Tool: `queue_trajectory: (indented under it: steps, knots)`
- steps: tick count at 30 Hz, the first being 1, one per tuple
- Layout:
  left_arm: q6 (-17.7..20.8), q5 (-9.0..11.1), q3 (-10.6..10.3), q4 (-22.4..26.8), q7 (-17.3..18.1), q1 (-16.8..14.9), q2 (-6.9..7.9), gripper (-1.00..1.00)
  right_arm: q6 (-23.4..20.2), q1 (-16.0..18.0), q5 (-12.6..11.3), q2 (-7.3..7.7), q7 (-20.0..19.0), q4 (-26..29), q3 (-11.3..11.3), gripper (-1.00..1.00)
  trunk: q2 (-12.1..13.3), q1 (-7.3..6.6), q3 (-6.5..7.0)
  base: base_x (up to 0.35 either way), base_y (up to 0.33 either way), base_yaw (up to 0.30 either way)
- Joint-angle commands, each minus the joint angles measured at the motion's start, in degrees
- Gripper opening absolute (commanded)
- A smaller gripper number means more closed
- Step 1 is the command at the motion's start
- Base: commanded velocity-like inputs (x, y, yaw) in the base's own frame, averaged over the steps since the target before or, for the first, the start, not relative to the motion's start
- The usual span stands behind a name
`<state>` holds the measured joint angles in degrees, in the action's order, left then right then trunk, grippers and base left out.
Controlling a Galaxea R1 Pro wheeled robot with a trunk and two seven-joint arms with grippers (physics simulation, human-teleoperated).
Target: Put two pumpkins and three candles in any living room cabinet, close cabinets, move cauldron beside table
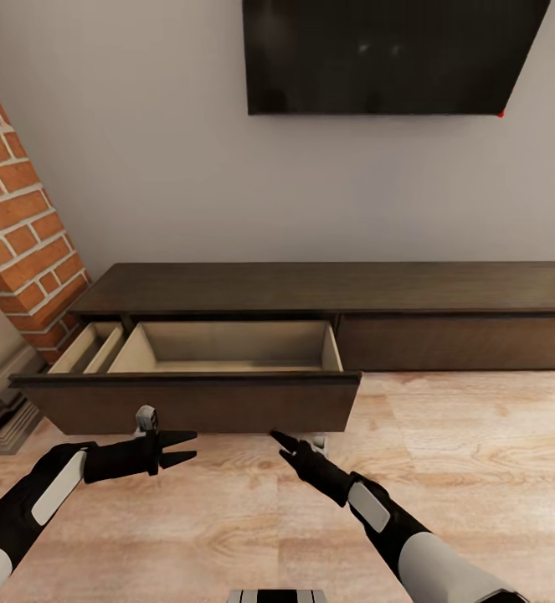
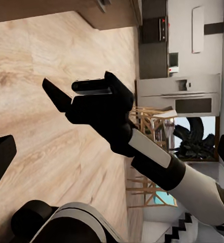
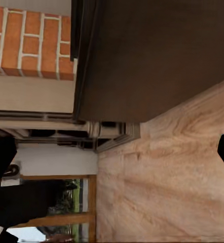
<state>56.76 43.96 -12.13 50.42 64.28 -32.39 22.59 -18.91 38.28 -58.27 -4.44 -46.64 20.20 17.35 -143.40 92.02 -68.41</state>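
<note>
The cabinet (image 1: 336, 289) drawer (image 1: 227, 352) is pulled out — its front edge is near both tools. The left tool (image 1: 185, 446) is held open and empty; the right tool (image 1: 281, 444) is seen open, empty, over free floor (image 1: 444, 452).

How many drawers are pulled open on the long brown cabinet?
1. The left drawer is pulled out, pale inside, nothing showing in it. The right drawer front is closed. The cabinet continues past the picture's edge.

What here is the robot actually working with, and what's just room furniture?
For the job:
- cabinet, its big drawer pulled open and empty
- left gripper and right gripper, both holding nothing

Just there:
- television
- brick column
- wood floor
</note>
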Motion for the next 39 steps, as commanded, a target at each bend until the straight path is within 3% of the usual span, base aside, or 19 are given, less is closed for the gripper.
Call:
queue_trajectory:
  steps: [1,6,9,12,16,39]
  knots:
    - [0.31,0.21,-0.17,-0.04,0.08,-0.04,0.07,1.00,-1.89,0.04,-0.18,0.03,0.21,0.02,0.25,1.00,0.00,-0.04,0.18,-0.036,0.000,0.000]
    - [0.36,0.19,-0.20,-0.01,0.06,-0.04,0.09,1.00,-7.98,0.06,-0.10,0.38,0.98,-0.31,-0.02,1.00,0.06,-0.17,1.29,-0.010,0.000,0.000]
    - [0.40,0.16,-0.23,0.35,0.06,-0.04,0.09,1.00,-9.09,0.04,-0.74,2.52,0.66,-0.84,-0.49,1.00,0.10,-0.25,1.96,-0.002,0.000,0.000]
    - [0.44,0.16,-0.25,0.50,0.06,-0.04,0.11,1.00,-8.99,-0.06,-3.87,5.00,0.13,-0.83,-0.67,1.00,0.14,-0.32,2.62,0.000,0.000,0.000]
    - [0.45,0.19,-0.26,0.55,0.06,-0.04,0.23,1.00,-6.52,-0.46,-7.07,6.10,-1.17,-0.92,-0.34,1.00,1.38,-1.02,3.38,0.000,0.000,0.000]
    - [0.45,-0.01,-0.26,0.64,0.06,-0.04,0.16,1.00,-5.38,-2.33,-8.86,6.48,-4.29,-3.28,-0.70,1.00,10.60,-6.07,7.51,0.000,0.000,-0.010]
